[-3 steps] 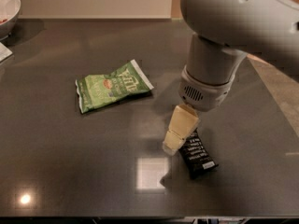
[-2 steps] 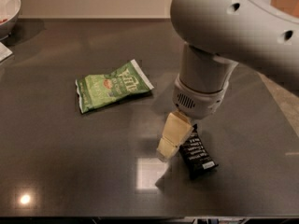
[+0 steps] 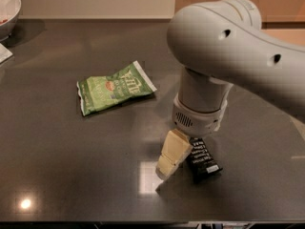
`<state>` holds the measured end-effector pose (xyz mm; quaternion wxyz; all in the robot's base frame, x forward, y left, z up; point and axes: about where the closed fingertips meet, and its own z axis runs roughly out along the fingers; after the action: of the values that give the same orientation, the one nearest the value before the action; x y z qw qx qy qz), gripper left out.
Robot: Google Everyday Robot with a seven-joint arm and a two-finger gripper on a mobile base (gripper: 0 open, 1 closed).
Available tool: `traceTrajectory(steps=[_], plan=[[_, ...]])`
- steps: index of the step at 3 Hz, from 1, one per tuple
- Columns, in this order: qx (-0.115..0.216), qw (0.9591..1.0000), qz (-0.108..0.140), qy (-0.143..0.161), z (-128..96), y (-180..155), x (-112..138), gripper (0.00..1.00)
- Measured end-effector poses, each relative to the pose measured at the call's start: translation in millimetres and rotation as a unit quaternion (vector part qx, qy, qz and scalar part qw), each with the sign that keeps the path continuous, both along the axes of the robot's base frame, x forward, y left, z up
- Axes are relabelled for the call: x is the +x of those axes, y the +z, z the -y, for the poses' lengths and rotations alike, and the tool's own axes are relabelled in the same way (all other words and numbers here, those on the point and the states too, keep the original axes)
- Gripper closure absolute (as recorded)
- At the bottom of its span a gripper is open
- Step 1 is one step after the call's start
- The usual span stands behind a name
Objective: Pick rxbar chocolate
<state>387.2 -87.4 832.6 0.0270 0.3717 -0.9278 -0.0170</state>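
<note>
The rxbar chocolate (image 3: 203,160) is a small flat black wrapper with white lettering. It lies on the dark table (image 3: 71,147) at the front right, partly hidden under my arm. My gripper (image 3: 172,157) shows as a cream part pointing down from the big grey wrist (image 3: 199,111). It is low over the table and touches, or nearly touches, the bar's left edge. The rest of the gripper is hidden behind the wrist.
A green chip bag (image 3: 113,88) lies left of centre, well apart from the bar. A white bowl (image 3: 6,8) sits at the far left corner with a white paper (image 3: 4,52) near it. The table's front edge runs just below the bar.
My arm has swung a little to the left and come lower. The gripper now sits lower beside the bar's left edge. The bar and the chip bag have not moved.
</note>
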Motion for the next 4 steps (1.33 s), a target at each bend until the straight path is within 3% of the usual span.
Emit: traceTrajectory(steps=[2, 4], plan=[[-0.031, 0.9992, -0.01, -0.022, 8.2, -11.1, -11.2, 0.4], [-0.046, 0.9982, 0.006, -0.039, 22.3, 2.5, -7.1, 0.87]])
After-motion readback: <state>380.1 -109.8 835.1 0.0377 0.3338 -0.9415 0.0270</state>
